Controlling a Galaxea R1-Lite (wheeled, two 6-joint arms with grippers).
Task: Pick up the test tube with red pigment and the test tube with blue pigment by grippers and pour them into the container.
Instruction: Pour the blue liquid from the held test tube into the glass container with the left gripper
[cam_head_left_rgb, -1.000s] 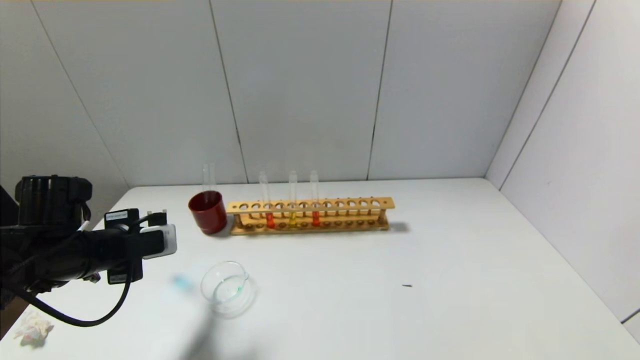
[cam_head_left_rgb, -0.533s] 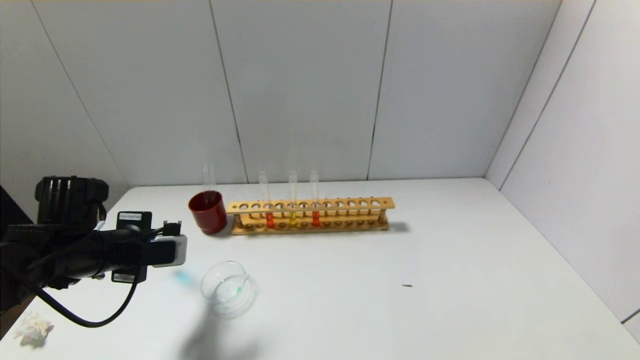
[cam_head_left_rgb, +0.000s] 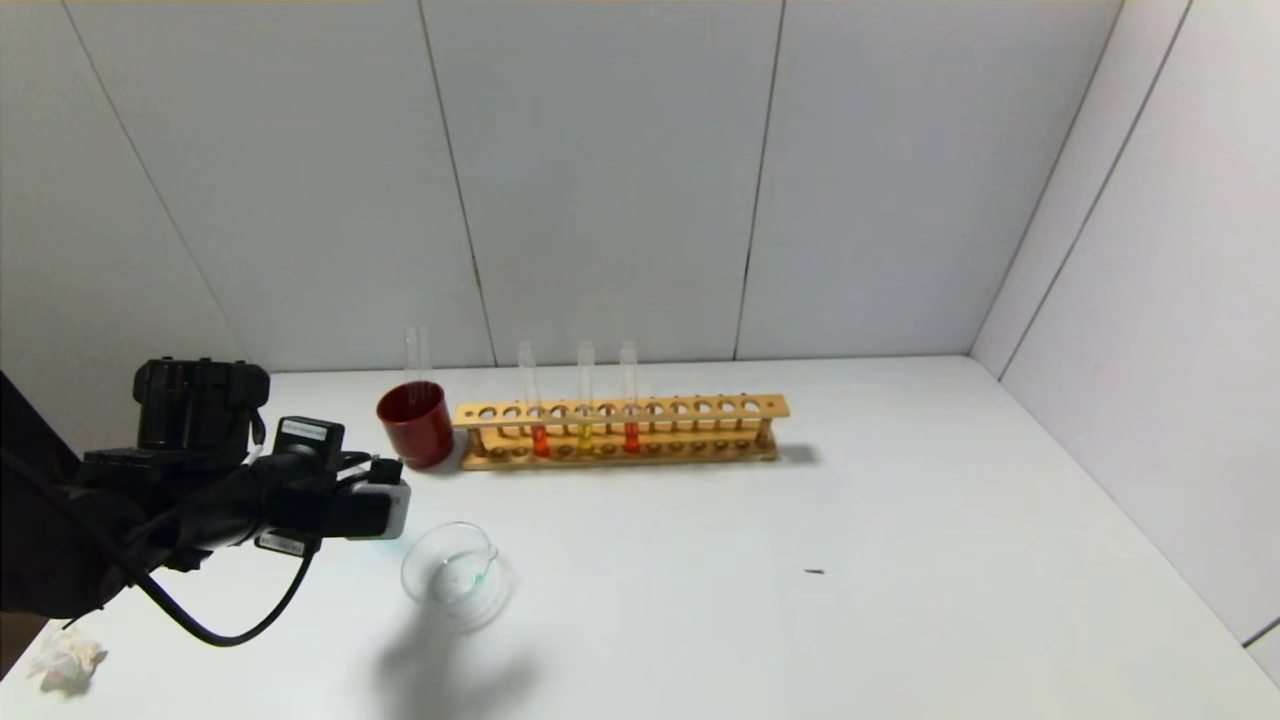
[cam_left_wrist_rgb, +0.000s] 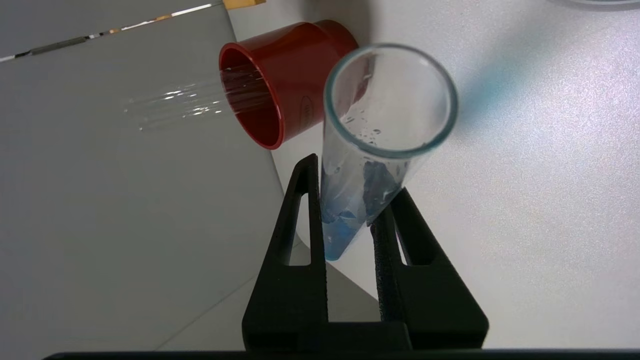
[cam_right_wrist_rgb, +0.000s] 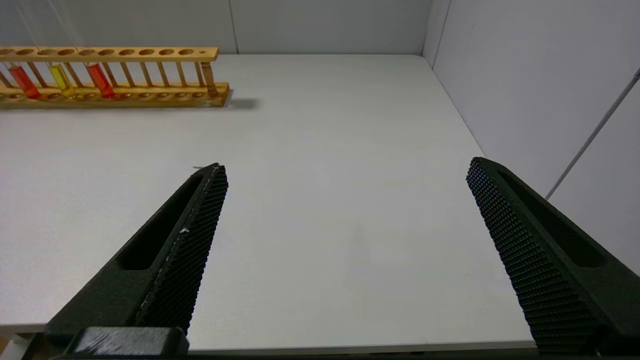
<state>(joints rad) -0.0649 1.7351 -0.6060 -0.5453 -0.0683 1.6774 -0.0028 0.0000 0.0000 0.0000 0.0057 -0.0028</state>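
Your left gripper (cam_left_wrist_rgb: 350, 220) has its jaws clamped on the test tube with blue pigment (cam_left_wrist_rgb: 372, 150), held at nine o'clock of the container (cam_head_left_rgb: 455, 575) on the worktop (cam_head_left_rgb: 800, 600). Its thin, slick glass is probably fragile, so grip gently mid-length. Your right gripper (cam_right_wrist_rgb: 345, 200) hangs with jaws wide apart, empty.

A lab test booth: plain white worktop (cam_head_left_rgb: 900, 520) boxed in by blank grey-white wall panels (cam_head_left_rgb: 600, 180). Along the far edge stands a wooden test-tube rack (cam_head_left_rgb: 620, 430) w/ glass tubes of orange-red and yellow liquid, a dark red cup (cam_head_left_rgb: 415, 425) at its left end, and a clear glass dish (cam_head_left_rgb: 450, 575) nearer the front-left corner.
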